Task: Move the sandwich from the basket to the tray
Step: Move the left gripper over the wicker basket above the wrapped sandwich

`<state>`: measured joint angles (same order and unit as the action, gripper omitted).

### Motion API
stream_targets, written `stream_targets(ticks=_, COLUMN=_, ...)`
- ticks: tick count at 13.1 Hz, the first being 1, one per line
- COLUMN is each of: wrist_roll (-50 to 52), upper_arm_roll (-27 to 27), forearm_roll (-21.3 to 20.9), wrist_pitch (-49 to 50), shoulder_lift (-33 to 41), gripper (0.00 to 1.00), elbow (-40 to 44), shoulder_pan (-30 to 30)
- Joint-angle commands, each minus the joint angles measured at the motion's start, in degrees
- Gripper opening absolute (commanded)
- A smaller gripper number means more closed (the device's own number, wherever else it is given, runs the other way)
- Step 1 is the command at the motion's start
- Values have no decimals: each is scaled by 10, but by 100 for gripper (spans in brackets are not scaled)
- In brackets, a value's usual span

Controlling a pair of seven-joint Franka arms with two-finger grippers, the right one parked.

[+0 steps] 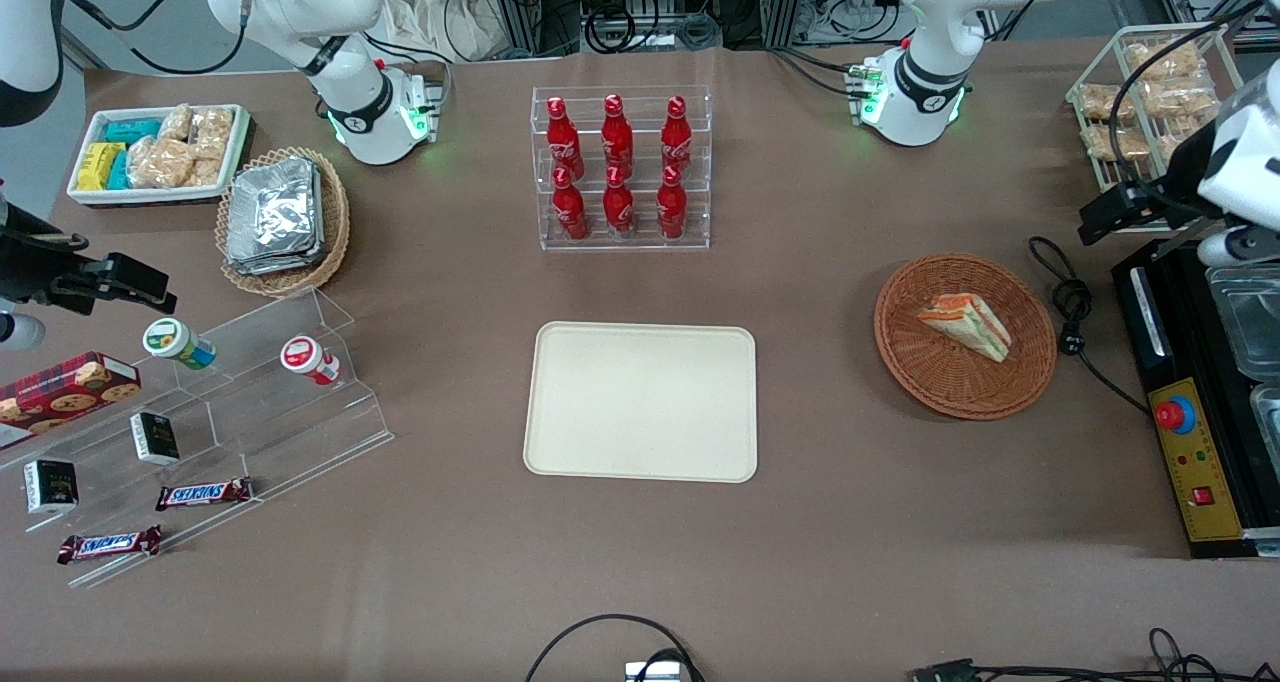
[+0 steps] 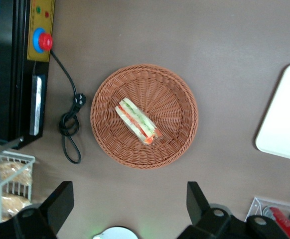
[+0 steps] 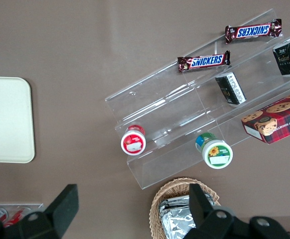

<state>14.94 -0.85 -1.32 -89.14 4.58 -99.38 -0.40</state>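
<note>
Hovering with fingers (image 2: 60,199) spread wide, empty gripper (image 2: 130,201) high above basket (image 2: 110,144), sandwich (image 2: 138,121) lying diagonal inside, tray (image 2: 284,119) well apart.

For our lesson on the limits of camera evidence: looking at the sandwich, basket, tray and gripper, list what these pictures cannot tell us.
- Sandwich underside: hidden where it lies in the basket, in the front and left wrist views.
- Tray: cut off by the picture edge in both wrist views; whole only in the front view.
- Gripper: open, high above the basket; in the front view it shows at the right edge.
- Sandwich filling ingredients: too small to name.
</note>
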Motion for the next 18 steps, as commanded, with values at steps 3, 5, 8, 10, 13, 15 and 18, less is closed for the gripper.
stream_targets(ticks=3, wrist_roll=126, upper_arm_roll=1, forearm_roll=0, wrist_pitch=-127, shoulder_lift=63, gripper=100, elbow=-166, shoulder_pan=0)
stream_targets(ticks=5, wrist_roll=173, upper_arm_roll=0, forearm_roll=-2, wrist_pitch=-181, shoulder_lift=76, gripper=100, elbow=-225, shoulder_pan=-1)
stream_targets(ticks=8, wrist_roll=218, upper_arm_roll=-2, forearm_roll=-4, wrist_pitch=-242, shoulder_lift=80, gripper=100, elbow=-280, shoulder_pan=-1)
stream_targets(ticks=10, wrist_roll=242, upper_arm_roll=-2, forearm_roll=-5, wrist_pitch=-272, shoulder_lift=76, gripper=100, elbow=-306, shoulder_pan=0)
stream_targets(ticks=13, wrist_roll=260, upper_arm_roll=-1, forearm_roll=-5, wrist_pitch=-343, shoulder_lift=76, gripper=100, elbow=-361, shoulder_pan=0)
stream_targets(ticks=15, wrist_roll=273, upper_arm_roll=-1, forearm_roll=-6, wrist_pitch=-398, shoulder_lift=73, gripper=100, elbow=-399, shoulder_pan=8)
stream_targets(ticks=18, wrist_roll=277, upper_arm_roll=0, forearm_roll=-5, wrist_pitch=-471, shoulder_lift=52, gripper=100, elbow=-442, shoulder_pan=13)
